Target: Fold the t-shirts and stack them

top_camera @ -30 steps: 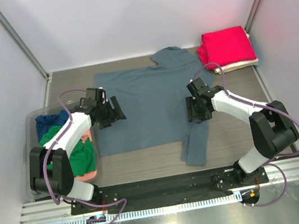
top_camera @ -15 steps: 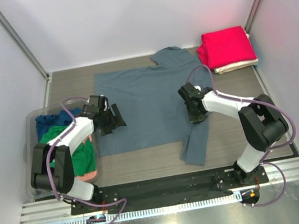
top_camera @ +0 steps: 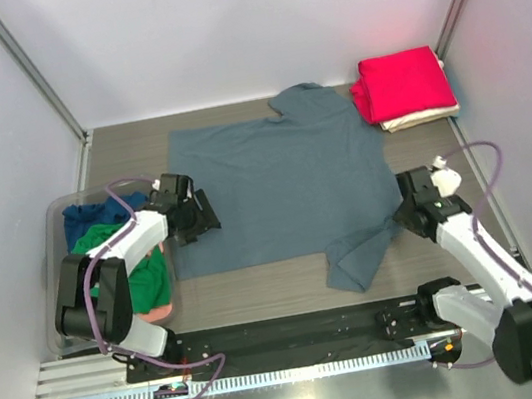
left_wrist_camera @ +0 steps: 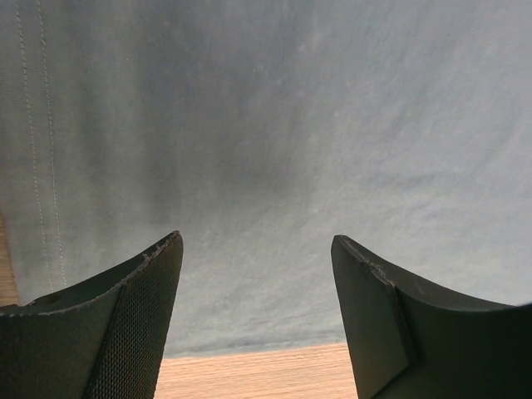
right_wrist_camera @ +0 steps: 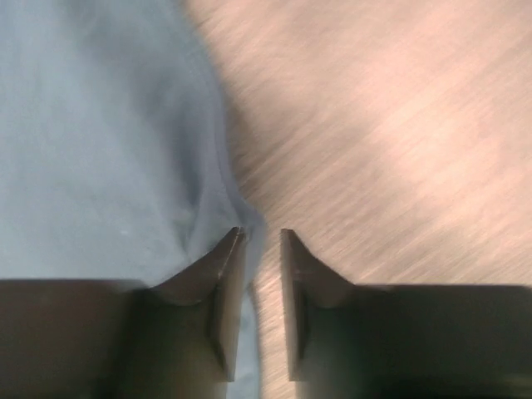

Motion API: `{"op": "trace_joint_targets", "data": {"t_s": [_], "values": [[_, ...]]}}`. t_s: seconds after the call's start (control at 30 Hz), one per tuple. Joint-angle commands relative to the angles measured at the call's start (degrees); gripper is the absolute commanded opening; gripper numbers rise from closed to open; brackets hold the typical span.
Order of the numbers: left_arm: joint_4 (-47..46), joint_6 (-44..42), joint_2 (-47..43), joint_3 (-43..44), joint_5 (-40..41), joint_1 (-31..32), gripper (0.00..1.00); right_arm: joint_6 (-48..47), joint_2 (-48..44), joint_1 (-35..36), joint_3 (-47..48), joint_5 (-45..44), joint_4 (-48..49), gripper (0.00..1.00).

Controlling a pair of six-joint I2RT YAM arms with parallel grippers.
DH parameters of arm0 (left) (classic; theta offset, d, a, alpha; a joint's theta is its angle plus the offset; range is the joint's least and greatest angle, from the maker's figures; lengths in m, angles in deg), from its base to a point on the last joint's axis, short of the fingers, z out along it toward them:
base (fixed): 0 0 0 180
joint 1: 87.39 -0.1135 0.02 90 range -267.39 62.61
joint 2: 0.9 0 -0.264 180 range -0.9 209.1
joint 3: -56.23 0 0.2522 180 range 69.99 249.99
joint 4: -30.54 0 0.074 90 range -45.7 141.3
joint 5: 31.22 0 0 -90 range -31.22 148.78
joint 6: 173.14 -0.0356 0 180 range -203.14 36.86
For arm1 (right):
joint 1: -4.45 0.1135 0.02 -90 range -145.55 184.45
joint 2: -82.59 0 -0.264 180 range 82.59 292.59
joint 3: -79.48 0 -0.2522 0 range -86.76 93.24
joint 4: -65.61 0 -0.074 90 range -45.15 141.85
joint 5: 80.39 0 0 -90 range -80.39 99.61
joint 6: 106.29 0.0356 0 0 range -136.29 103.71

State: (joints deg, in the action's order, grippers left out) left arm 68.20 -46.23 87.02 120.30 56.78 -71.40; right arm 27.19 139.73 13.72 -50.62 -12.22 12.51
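Top external shows the grey-blue t-shirt (top_camera: 279,187) spread flat across the middle of the desk (top_camera: 262,301), neck to the right, with one sleeve trailing off its near right corner. The right tool (top_camera: 405,213) sits at the shirt's right edge just above that sleeve, and the left tool (top_camera: 205,212) rests over the left edge.

Only the right wrist view shows the release. Its fingers (right_wrist_camera: 229,274) are drawn nearly together, with a thin strip of the shirt's edge in the narrow gap, as the tool lets go of the cloth. Bare desk lies to the right, and the picture is blurred.

The left wrist view shows what the overhead cannot: that tool is released, its fingers (left_wrist_camera: 133,316) spread wide above smooth cloth, with the stitched hem to the left.

At the far right corner a folded red t-shirt (top_camera: 401,82) lies on a cream t-shirt (top_camera: 422,118). At the left, a clear bin (top_camera: 56,293) holds the navy t-shirt (top_camera: 82,220), green t-shirt (top_camera: 142,278) and salmon t-shirt (top_camera: 163,313).
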Motion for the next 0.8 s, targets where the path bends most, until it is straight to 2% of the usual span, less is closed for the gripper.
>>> {"op": "trace_joint_targets", "data": {"t_s": [0.0,0.03,0.07,0.17,0.23,0.27,0.4,0.57,0.67,0.77], "values": [[-1.05,1.06,-3.54,0.5,1.12,-0.17,0.73,13.01,-7.03,-3.64,-4.14,0.12,1.01,0.78],[-0.87,0.98,-3.81,0.67,1.12,-0.26,0.73,13.38,-9.48,-4.18,-5.45,-0.23,1.27,0.94],[-0.18,0.89,-4.07,0.67,1.12,-0.17,0.74,13.55,-10.03,-4.7,-5.55,-1.37,1.27,1.0],[0.62,0.8,-5.91,-0.2,1.56,-0.26,0.74,12.07,-11.52,-6.46,-5.38,0.18,1.53,1.0],[0.8,1.41,-7.84,-1.43,1.56,-0.26,0.74,5.76,-12.23,-6.47,-4.68,5.01,4.42,0.99],[0.8,1.85,-8.63,-1.96,1.47,-0.26,0.74,4.86,-12.84,-6.38,-4.5,9.39,6.09,0.98],[0.8,3.17,-13.55,-5.65,1.65,0.01,0.73,3.54,-13.29,-2.61,-4.59,14.78,6.99,0.86],[1.41,4.67,-20.85,-10.48,4.11,1.85,0.72,7.83,-10.31,15.57,-5.99,11.64,8.3,0.77],[2.11,5.11,-23.4,-12.51,4.46,2.38,0.71,11.08,-6.97,23.21,-7.57,10.23,11.37,0.68],[2.46,5.19,-25.42,-14.44,4.99,2.56,0.71,12.41,-3.54,26.05,-8.37,9.43,13.57,0.61]]}}
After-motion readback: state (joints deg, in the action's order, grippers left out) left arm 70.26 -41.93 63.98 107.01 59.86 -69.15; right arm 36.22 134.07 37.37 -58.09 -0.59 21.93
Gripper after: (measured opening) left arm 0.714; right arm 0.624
